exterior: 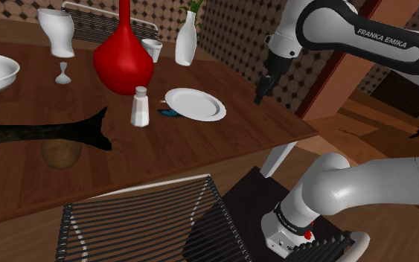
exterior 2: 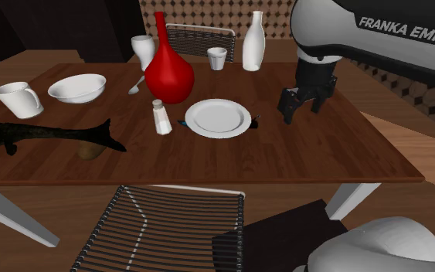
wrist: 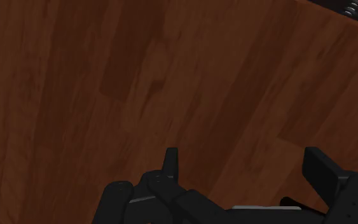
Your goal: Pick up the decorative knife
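A thin knife lies under the white plate (exterior 2: pixel 218 117). Its blue end (exterior 2: pixel 183 122) pokes out beside the salt shaker and its dark end (exterior 2: pixel 255 120) shows at the plate's other side. The blue end (exterior: pixel 169 113) also peeks out in the shoulder view, by the plate (exterior: pixel 195 103). My black gripper (exterior 2: pixel 300 108) hangs open a little above the brown wooden table (exterior 2: pixel 308 154), to the second exterior view's right of the plate and apart from the knife. In the wrist view the fingers (wrist: pixel 171 163) stand wide apart over bare wood, nothing between them. The gripper (exterior: pixel 263 94) hovers near the table's edge.
A red vase (exterior 2: pixel 168 73), a salt shaker (exterior 2: pixel 161 117), white vases (exterior 2: pixel 253 42), a cup (exterior 2: pixel 217 58), a bowl (exterior 2: pixel 77 87) and a mug (exterior 2: pixel 18 99) stand on the table. A long black fish-like figure (exterior 2: pixel 45 134) lies over a brown lump (exterior 2: pixel 90 151). A wire chair (exterior 2: pixel 169 228) stands at the near edge.
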Controlling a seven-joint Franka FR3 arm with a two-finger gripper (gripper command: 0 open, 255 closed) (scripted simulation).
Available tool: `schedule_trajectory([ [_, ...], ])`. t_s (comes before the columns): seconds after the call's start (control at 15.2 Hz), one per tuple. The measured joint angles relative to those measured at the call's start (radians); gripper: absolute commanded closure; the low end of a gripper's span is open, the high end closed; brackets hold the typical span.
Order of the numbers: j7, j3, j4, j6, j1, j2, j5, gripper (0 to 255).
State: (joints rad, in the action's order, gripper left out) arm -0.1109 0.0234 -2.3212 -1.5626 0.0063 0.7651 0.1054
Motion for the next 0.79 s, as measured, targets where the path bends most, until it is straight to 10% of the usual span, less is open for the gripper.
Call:
schedule_trajectory([
  [0.79,-0.812,0.114,0.49,0.27,0.251,-0.63,-0.081,0],
])
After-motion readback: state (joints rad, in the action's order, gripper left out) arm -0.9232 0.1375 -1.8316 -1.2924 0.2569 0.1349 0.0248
